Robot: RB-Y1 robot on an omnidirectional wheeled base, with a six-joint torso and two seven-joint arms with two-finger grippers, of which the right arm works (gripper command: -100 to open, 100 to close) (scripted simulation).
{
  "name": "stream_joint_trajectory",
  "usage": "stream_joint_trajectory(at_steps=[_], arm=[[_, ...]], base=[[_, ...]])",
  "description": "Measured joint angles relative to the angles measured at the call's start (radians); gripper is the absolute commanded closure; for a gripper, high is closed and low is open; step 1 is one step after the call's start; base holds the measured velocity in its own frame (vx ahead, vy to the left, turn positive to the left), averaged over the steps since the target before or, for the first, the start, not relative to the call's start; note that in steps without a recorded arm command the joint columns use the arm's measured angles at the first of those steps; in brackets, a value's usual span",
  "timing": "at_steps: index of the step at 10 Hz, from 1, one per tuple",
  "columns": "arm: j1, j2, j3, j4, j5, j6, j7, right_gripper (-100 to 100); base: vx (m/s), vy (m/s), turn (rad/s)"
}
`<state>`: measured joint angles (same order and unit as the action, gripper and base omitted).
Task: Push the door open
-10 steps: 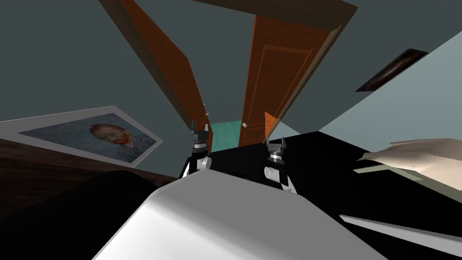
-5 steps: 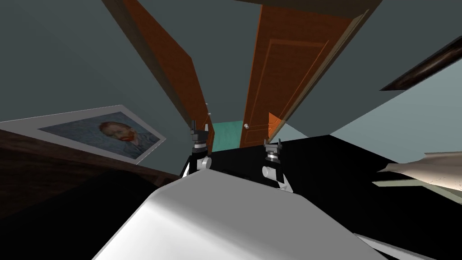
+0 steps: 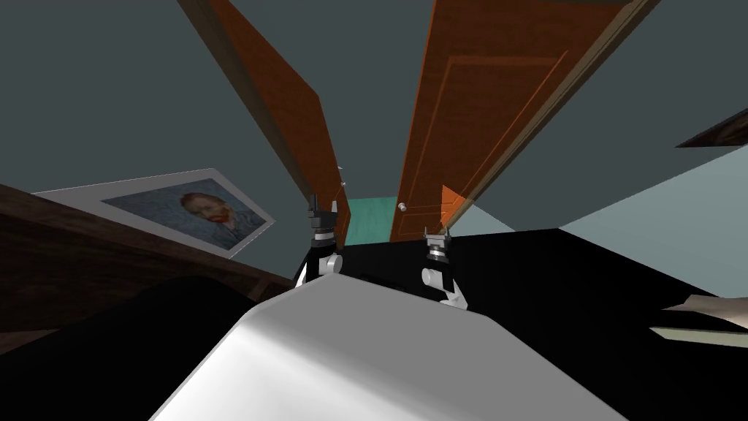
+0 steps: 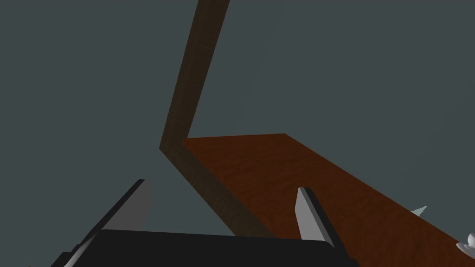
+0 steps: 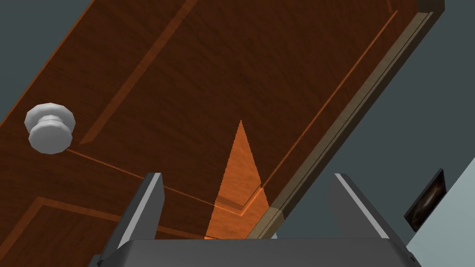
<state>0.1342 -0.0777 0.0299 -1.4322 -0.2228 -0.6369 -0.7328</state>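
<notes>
Two brown door leaves stand ahead with a narrow gap between them. The right leaf (image 3: 482, 102) is panelled and carries a pale round knob (image 3: 401, 207); the left leaf (image 3: 292, 124) has a darker frame along its outer edge. My left gripper (image 3: 322, 207) is open at the left leaf's lower edge; its wrist view shows that brown panel (image 4: 287, 171) and the dark frame (image 4: 195, 83) just past the gripper (image 4: 222, 208). My right gripper (image 3: 437, 235) is open, close to the right leaf (image 5: 195, 83), with the knob (image 5: 48, 127) off to one side of the gripper (image 5: 248, 199).
A teal surface (image 3: 367, 219) shows through the gap. A framed portrait (image 3: 197, 212) hangs on the dark grey wall at left, above a dark wooden surface (image 3: 109, 270). A black area (image 3: 584, 292) spreads at right, with a beige object (image 3: 712, 303) at the edge.
The whole head view has shifted: the right door leaf looms larger, the portrait has slid rightward, and the beige object has slipped toward the right edge. I have moved closer.
</notes>
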Motion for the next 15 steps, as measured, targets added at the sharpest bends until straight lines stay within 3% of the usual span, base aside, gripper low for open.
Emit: stream_joint_trajectory(at_steps=[2,4,6,9,15], arm=[[-0.028,-0.001,0.001,0.069,-0.009,-0.019,-0.034,-100],[-0.039,0.002,0.005,0.101,-0.017,-0.023,-0.065,-100],[-0.062,0.001,0.007,0.161,-0.026,-0.041,-0.099,-100],[-0.104,0.011,0.013,0.267,-0.040,-0.072,-0.160,-100],[-0.166,0.024,0.020,0.419,-0.067,-0.105,-0.265,-100]], base=[[0.069,-0.066,0.171],[0.040,-0.054,0.078],[0.052,-0.060,0.150],[0.075,-0.085,0.158],[0.051,-0.070,0.120]])
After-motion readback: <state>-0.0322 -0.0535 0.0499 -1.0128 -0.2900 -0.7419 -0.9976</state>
